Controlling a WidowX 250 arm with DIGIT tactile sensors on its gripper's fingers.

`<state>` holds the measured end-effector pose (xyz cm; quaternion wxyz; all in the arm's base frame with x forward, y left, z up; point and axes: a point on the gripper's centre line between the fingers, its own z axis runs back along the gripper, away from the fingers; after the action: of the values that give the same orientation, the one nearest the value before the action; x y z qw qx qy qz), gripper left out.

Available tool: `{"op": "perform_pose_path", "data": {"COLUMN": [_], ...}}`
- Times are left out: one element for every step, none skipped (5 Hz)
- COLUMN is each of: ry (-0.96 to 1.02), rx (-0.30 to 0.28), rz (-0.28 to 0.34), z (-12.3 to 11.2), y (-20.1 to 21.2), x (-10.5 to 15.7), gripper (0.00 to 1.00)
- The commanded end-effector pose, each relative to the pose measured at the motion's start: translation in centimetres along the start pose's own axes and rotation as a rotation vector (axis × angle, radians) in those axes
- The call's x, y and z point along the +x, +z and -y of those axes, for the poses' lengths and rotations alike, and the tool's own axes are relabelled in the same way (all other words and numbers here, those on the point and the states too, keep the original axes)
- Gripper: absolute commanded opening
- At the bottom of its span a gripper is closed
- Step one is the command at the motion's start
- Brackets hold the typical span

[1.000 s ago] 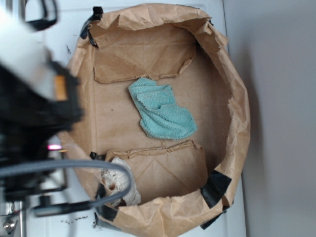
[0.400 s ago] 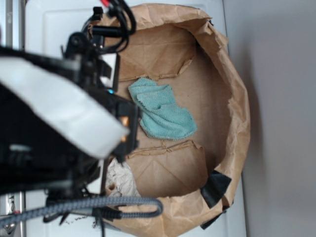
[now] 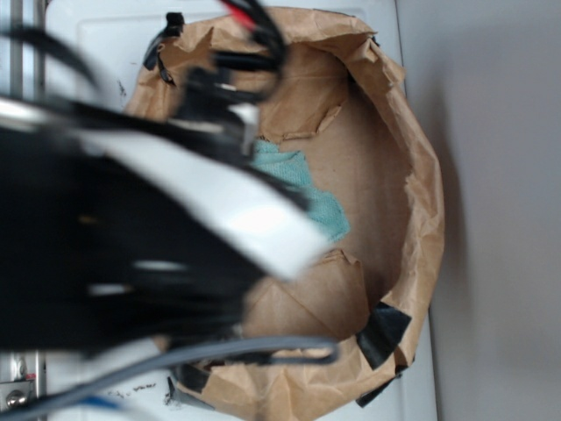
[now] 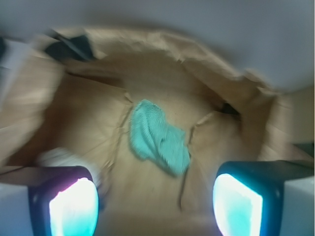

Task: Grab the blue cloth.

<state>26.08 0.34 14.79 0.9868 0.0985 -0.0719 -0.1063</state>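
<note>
The blue cloth (image 4: 158, 135) is a small teal terry washcloth lying crumpled on the brown paper floor of an opened bag. In the exterior view only its right part (image 3: 316, 197) shows, the rest hidden behind my arm. My gripper (image 4: 155, 201) hangs above the paper, nearer the camera than the cloth, open wide with nothing between its fingers. Its two glowing pads (image 4: 74, 206) frame the bottom corners of the wrist view, which is blurred by motion.
The brown paper bag (image 3: 421, 219) forms a crumpled wall around the cloth, held with black tape (image 3: 381, 333). An off-white rag (image 4: 59, 158) lies blurred at the left near my left finger. My arm (image 3: 131, 228) covers the left half of the exterior view.
My arm has swung in from the left over the bag and now covers most of the cloth and the off-white rag in the exterior view.
</note>
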Motion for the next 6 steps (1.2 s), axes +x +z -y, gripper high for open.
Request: {"op": "perform_pose_path", "data": {"ry": [-0.156,-0.214,-0.247,-0.245,-0.256,-0.242], "rx": [-0.01,-0.047,-0.098,-0.043,-0.045,-0.071], "rz": [0.127,0.116,0.117,0.115,0.15,0.189], "z": [0.6,1.2,1.8,1.9,1.0,0.1], "y": [-8.5,-12.9,-14.2,-14.7,-13.7,-11.5], "x": [2.7,1.6,1.5,1.6,1.8,1.8], "gripper": [1.0,1.0,1.0,0.0,0.0,0.0]}}
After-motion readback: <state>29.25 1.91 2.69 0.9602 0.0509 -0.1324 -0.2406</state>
